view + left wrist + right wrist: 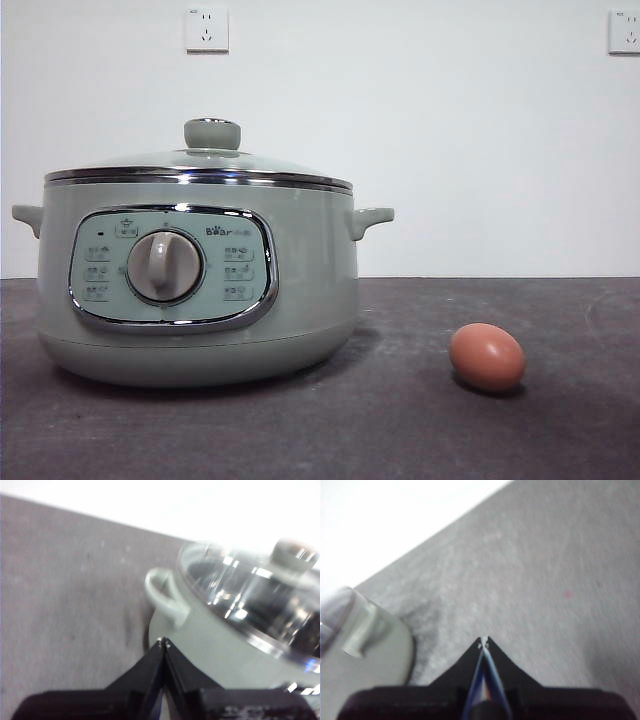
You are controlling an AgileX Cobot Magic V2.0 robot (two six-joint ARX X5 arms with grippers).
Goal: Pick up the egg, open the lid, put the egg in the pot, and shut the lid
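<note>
The sage-green pot [200, 290] stands at the left of the dark table, its dial facing the front view. The glass lid [200, 165] with its green knob [212, 133] sits closed on it. The reddish-brown egg [487, 357] lies on the table to the right of the pot, apart from it. My left gripper [164, 641] is shut and empty, above the table beside the pot's side handle [165, 595]; the lid [250, 595] shows there too. My right gripper [484, 640] is shut and empty, above the table near the pot's other handle [360, 630]. The egg is out of the left wrist view; a bit of it shows between the fingers in the right one.
The dark grey table [400, 430] runs to a white wall with two sockets [207, 29]. No arm shows in the front view.
</note>
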